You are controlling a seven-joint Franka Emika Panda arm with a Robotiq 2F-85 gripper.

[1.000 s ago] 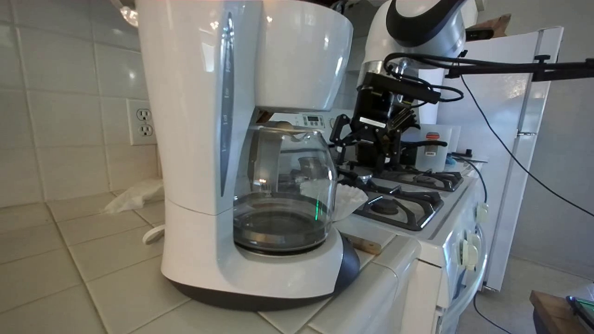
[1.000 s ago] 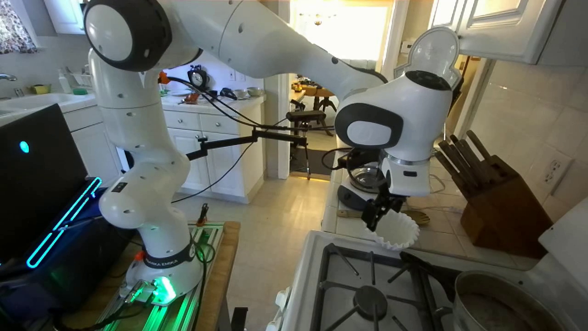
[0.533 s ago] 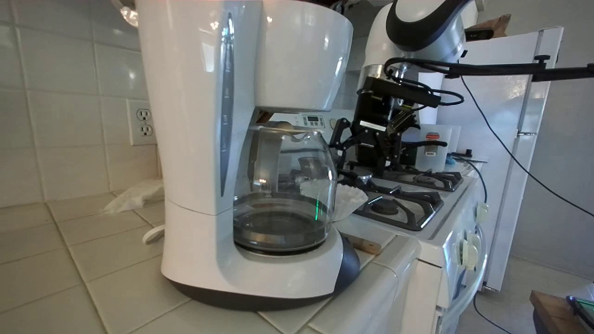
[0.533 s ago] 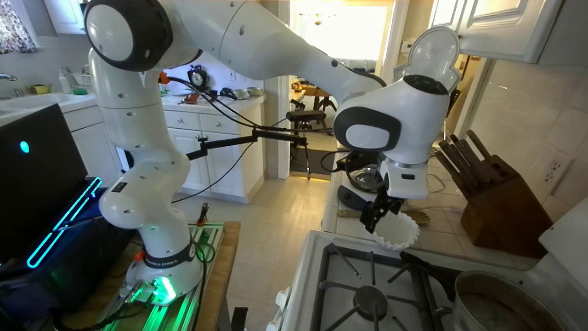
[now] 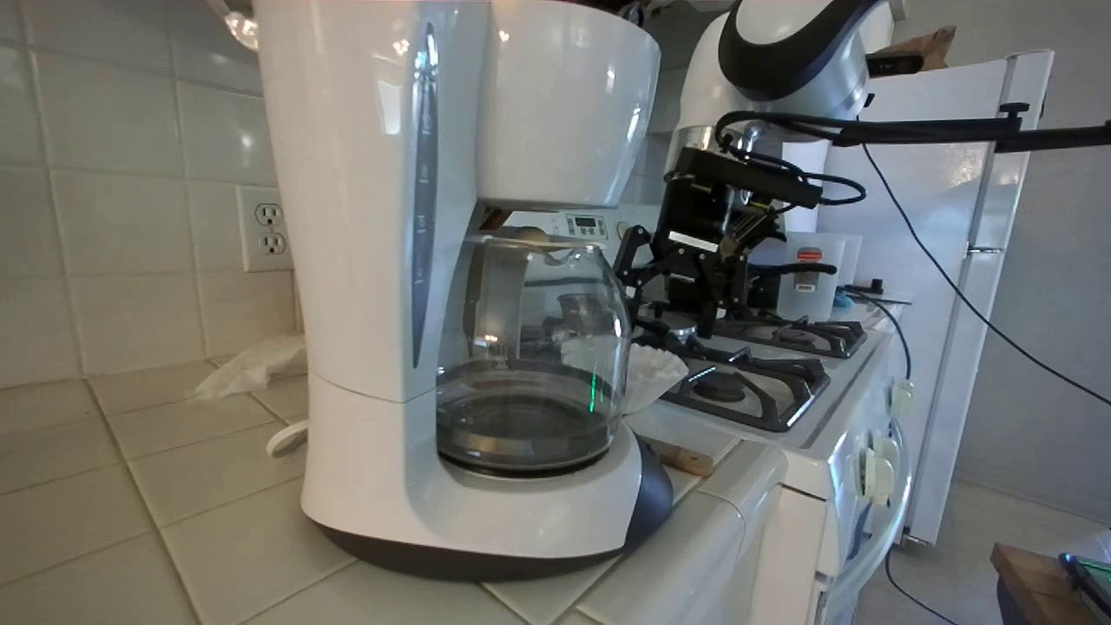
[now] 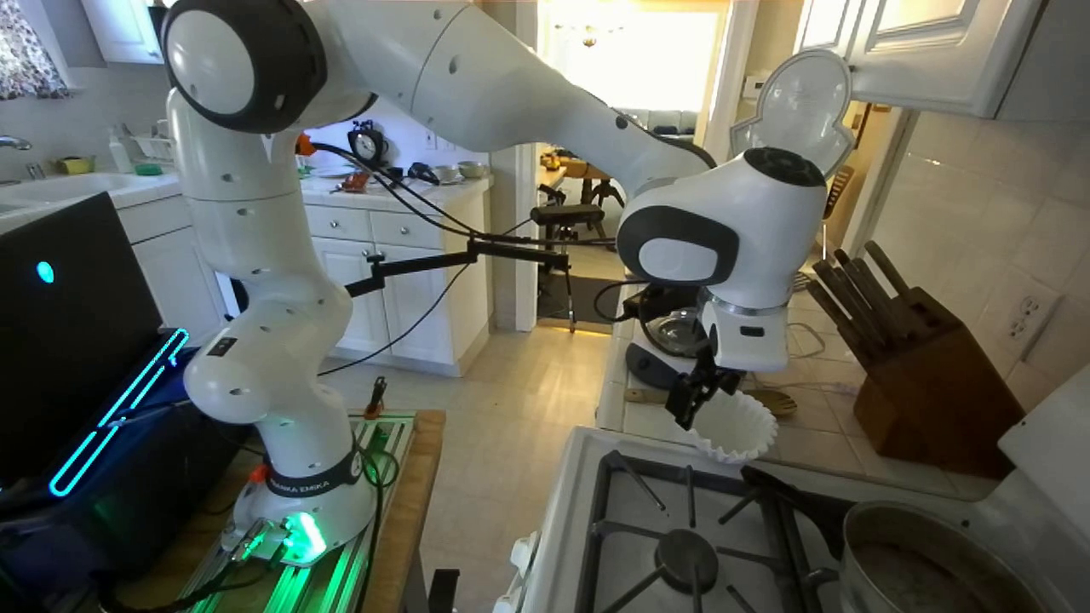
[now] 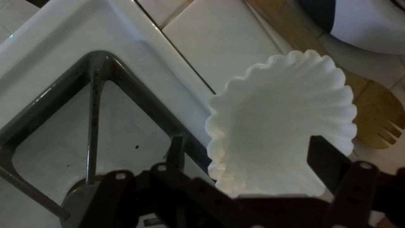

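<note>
The gripper (image 7: 246, 144) has dipped slightly, the paper filter (image 7: 278, 110) near, below.

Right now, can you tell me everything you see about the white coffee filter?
The coffee filter is white and round, with ruffled sides and a wavy rim, and looks like paper. Its mouth faces up, leaning toward the stove, and nothing shows inside. It sits on the counter by the stove, near a wooden fork; I can't tell whether they touch. The open gripper hangs close to it, not holding it.
</note>
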